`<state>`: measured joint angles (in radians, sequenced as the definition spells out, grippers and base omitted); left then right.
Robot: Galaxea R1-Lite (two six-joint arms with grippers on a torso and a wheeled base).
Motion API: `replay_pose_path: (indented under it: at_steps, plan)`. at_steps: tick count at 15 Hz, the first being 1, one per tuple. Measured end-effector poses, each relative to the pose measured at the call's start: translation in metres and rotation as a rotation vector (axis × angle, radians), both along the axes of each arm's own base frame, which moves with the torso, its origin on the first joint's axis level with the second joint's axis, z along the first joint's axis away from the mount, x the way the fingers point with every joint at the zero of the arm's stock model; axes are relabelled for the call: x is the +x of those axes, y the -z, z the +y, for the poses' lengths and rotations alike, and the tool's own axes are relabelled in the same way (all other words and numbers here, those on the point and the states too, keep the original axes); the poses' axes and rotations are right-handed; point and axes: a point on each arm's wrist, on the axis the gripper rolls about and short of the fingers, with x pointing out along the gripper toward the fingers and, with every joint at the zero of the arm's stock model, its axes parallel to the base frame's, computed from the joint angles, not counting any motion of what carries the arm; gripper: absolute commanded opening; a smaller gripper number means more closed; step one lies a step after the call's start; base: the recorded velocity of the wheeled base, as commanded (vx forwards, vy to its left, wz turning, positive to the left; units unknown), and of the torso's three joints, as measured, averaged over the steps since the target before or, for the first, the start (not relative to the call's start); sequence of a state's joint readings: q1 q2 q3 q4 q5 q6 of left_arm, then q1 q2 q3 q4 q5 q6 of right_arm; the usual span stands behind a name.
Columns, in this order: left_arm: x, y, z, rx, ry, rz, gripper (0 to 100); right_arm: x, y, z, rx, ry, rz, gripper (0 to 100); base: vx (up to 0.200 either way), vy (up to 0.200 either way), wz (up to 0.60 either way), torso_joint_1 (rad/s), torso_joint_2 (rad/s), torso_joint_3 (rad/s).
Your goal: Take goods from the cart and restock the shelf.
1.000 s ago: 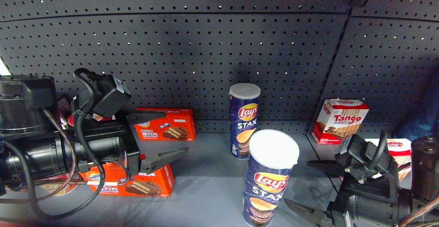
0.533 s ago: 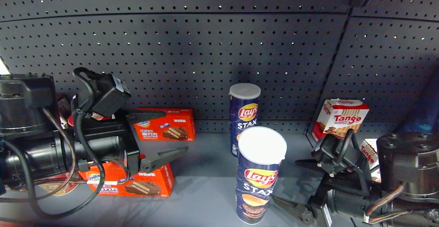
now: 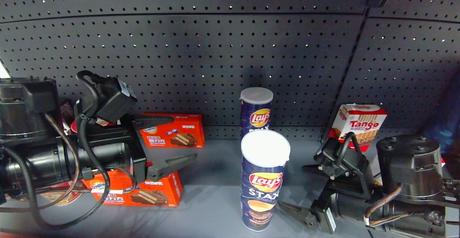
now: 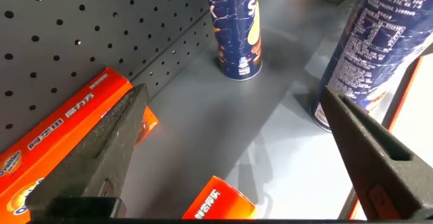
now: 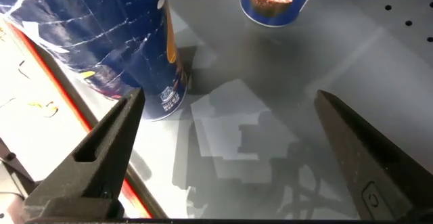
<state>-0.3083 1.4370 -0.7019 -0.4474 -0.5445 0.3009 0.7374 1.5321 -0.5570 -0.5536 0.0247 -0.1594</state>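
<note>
We count two blue crisp tubes upright on the grey shelf (image 3: 215, 180). The front can (image 3: 264, 180) stands near the edge and the rear can (image 3: 256, 112) by the pegboard (image 3: 215, 51), each bearing a red-and-yellow badge above white lettering. Two orange boxes picture chocolate cake: the far box (image 3: 172, 130) and the near box (image 3: 143, 193). Two red-and-white wafer boxes stand on the right. The left gripper (image 3: 184, 137) hangs above the orange boxes, jaws spread, holding nothing. The right gripper (image 3: 291, 186) sits just beside the front can, jaws spread, gripping nothing.
</note>
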Motion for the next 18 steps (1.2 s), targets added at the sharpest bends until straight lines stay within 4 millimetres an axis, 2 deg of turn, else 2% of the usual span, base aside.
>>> replay_pose_path:
  at_steps: [6,9,14,18]
  plan:
    - [0.0,0.001,0.0,0.001,0.0,0.004,100,0.006,0.004,0.005,-0.003,0.0,0.003,100,0.0,0.0,0.0,0.0,0.0,0.0]
    - [0.0,0.001,0.0,0.002,0.0,0.003,100,0.011,-0.002,0.005,0.012,0.016,-0.015,100,0.0,0.0,0.0,0.0,0.0,0.0]
    - [0.0,0.001,0.0,0.002,0.0,0.003,100,0.047,-0.023,0.002,0.04,0.149,-0.098,100,0.0,0.0,0.0,0.0,0.0,0.0]
    - [-0.001,0.002,0.0,0.003,0.0,0.006,100,0.07,-0.025,0.003,0.022,0.248,-0.12,100,0.0,0.0,0.0,0.0,0.0,0.0]
